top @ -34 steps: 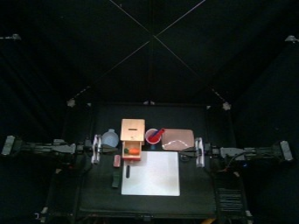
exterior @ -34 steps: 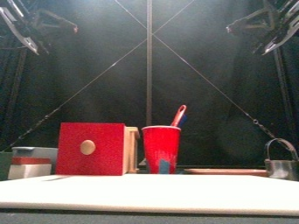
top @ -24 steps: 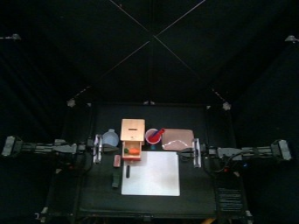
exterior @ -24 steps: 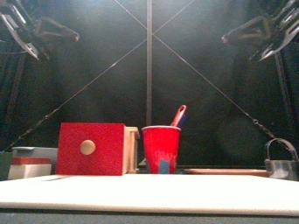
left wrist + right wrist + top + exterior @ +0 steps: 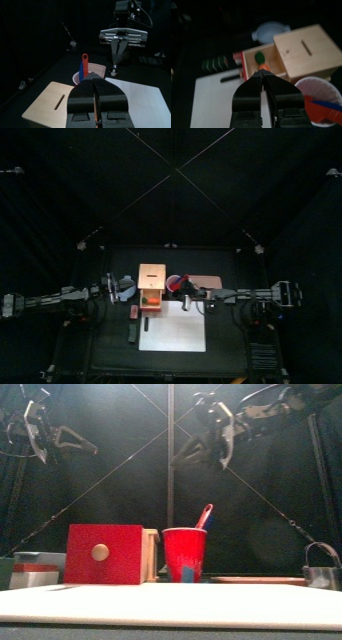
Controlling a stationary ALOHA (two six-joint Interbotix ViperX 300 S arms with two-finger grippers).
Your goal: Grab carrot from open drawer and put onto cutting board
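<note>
The tan wooden drawer (image 5: 152, 276) stands at the table's back left, its red-fronted tray (image 5: 106, 554) pulled out toward the white cutting board (image 5: 174, 327). The carrot (image 5: 265, 67), orange with a green end, lies in the open tray. My right gripper (image 5: 261, 74) hangs shut high up, to the right of the carrot, and holds nothing. In the top view the right gripper (image 5: 187, 293) reaches in from the right, beside the tray. My left gripper (image 5: 97, 82) is shut and raised over the drawer's left side, and the left gripper (image 5: 38, 446) shows high in the front view.
A red cup (image 5: 185, 554) holding a red and blue utensil stands right of the drawer. A pale blue bowl (image 5: 274, 31) sits left of the drawer. A small metal cup (image 5: 321, 570) stands at the far right, with a flat tray (image 5: 254, 579) beside it.
Both arms have swung in from the table's sides toward the middle. The right arm came much further and now hangs right of the open drawer, near the red cup.
</note>
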